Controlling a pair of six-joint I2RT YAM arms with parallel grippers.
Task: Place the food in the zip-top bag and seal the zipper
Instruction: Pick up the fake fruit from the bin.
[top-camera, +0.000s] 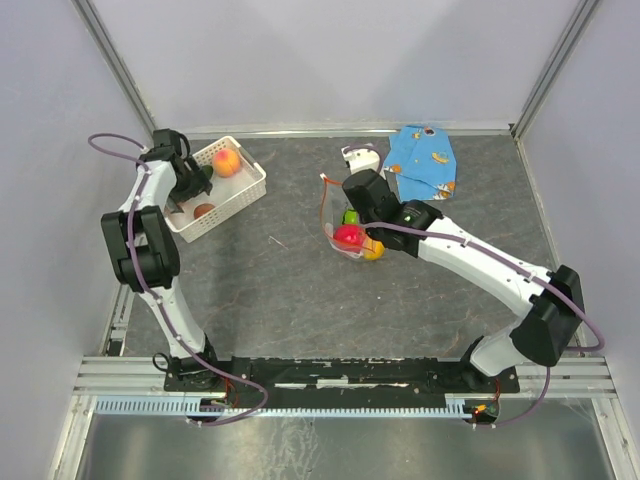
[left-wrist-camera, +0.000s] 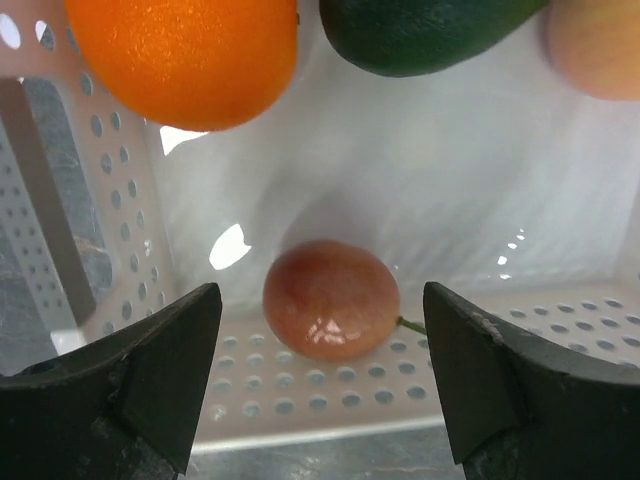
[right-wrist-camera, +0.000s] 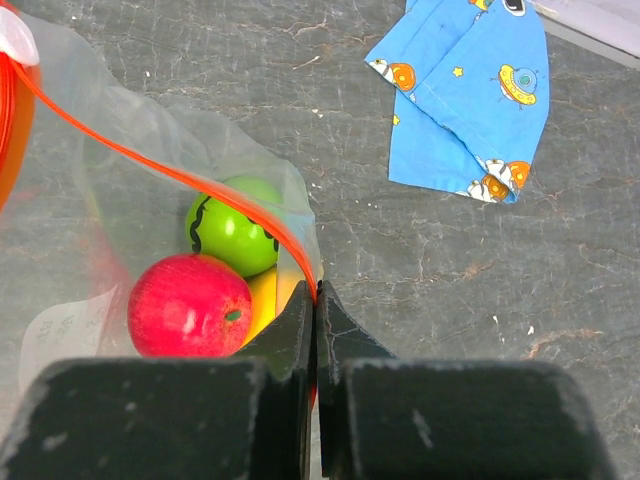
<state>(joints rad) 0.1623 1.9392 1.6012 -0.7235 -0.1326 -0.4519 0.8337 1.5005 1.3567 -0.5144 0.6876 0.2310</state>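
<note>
Wide left jaws hung over the pinkish fruit (left-wrist-camera: 330, 298) at ten o'clock and should close next; right jaws pinched the zipper (right-wrist-camera: 200, 190)

The right arm (top-camera: 480, 260) runs from its base out to a sharply bent elbow, well to the right of the zip-top bag (right-wrist-camera: 90, 180). From there its forearm slants back in toward the bag. The right hand (right-wrist-camera: 317, 295) sits at the bag's mouth, its two fingers pressed flat together and pinching the zipper (right-wrist-camera: 200, 185). The left arm (top-camera: 140, 240) stands well to the left of the bag, folded at the elbow, with the wrist tipped downward. The left hand (left-wrist-camera: 322, 300) has its jaws spread wide and grips nothing.
</note>
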